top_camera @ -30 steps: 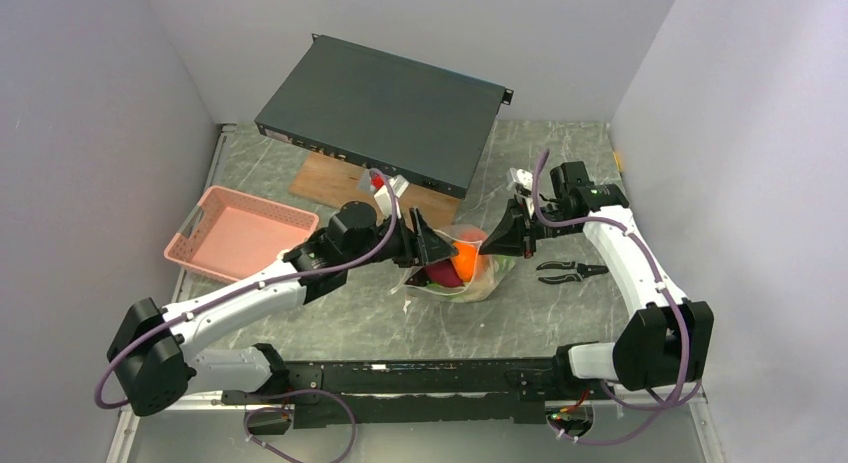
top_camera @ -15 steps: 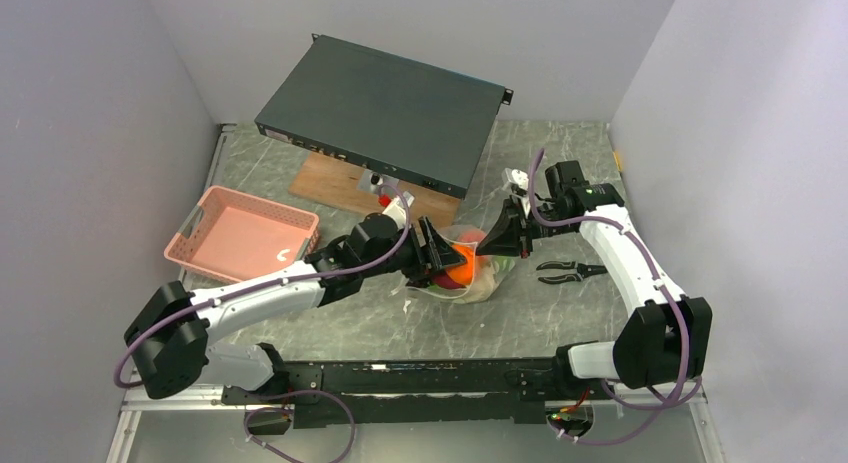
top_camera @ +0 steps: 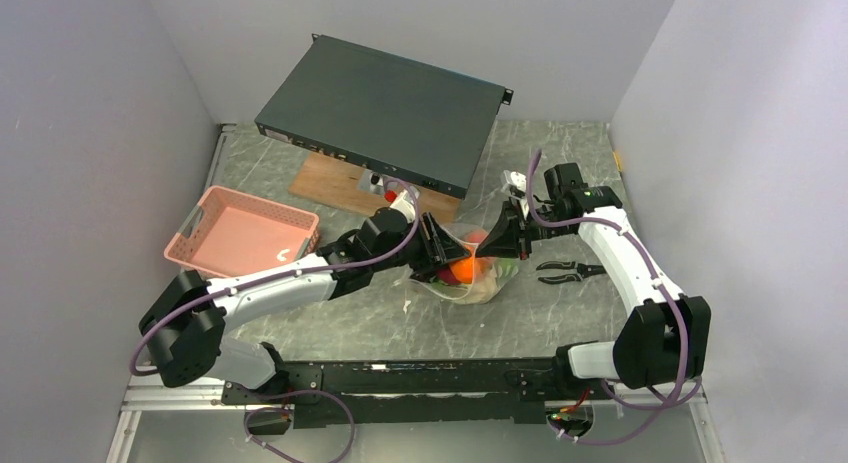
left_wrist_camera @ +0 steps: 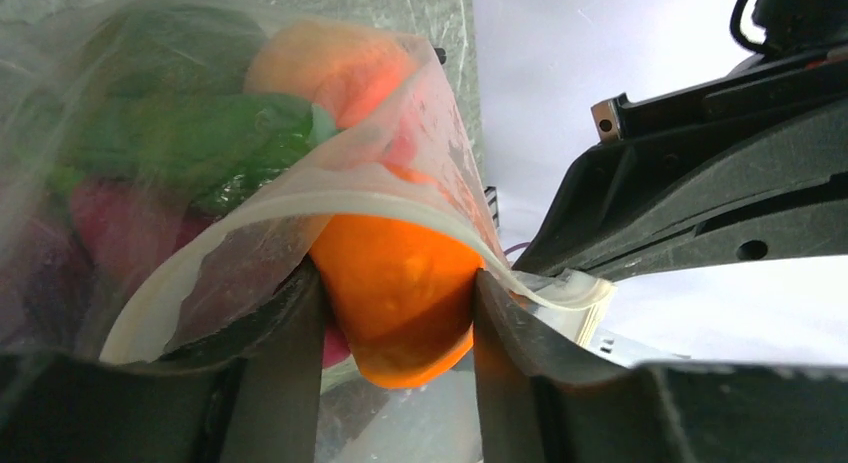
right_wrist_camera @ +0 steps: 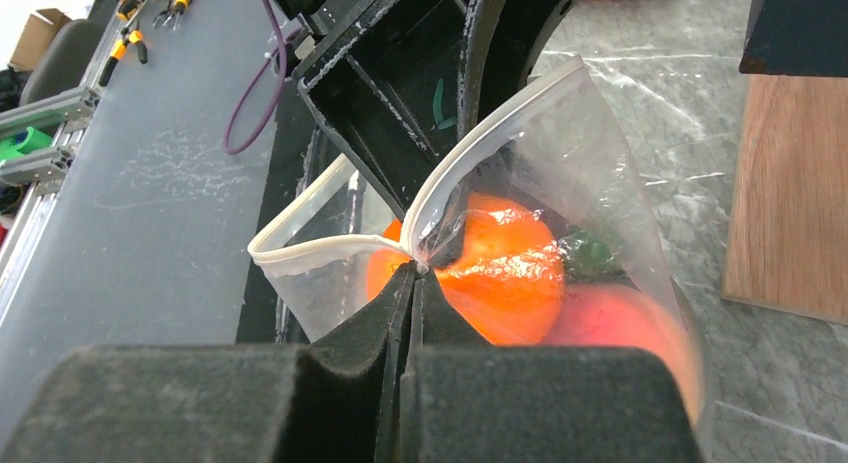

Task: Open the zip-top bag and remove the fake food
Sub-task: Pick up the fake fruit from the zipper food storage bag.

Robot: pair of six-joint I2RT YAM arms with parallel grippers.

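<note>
The table is grey, with a marble pattern, and pale walls close it on three sides. The zip-top bag (top_camera: 468, 281) lies between the two grippers, and its mouth is turned to the left one. The right gripper (right_wrist_camera: 412, 273) is closed tight on the bag's zip strip (right_wrist_camera: 330, 251) and holds this edge up. The left gripper (left_wrist_camera: 395, 283) is inside the mouth. Its jaws stand about half wide and press on both sides of the orange ball (left_wrist_camera: 400, 318). The other fake food (left_wrist_camera: 190, 143) sits deeper in the bag, beyond the fingertips. The black pliers (top_camera: 566, 271) lie on the table just beside the right gripper, on its outer side.

I think the ball may slip, because it is round and smooth and the fingers hold only its near part. The plastic film also lies over the left fingers. If the film is caught, a pull may drag the whole bag and tear the strip out of the thin right pinch.

One second ago the left gripper was wider and waited in front of the mouth. Now it has reached in and narrowed. The right gripper has hardly moved.
</note>
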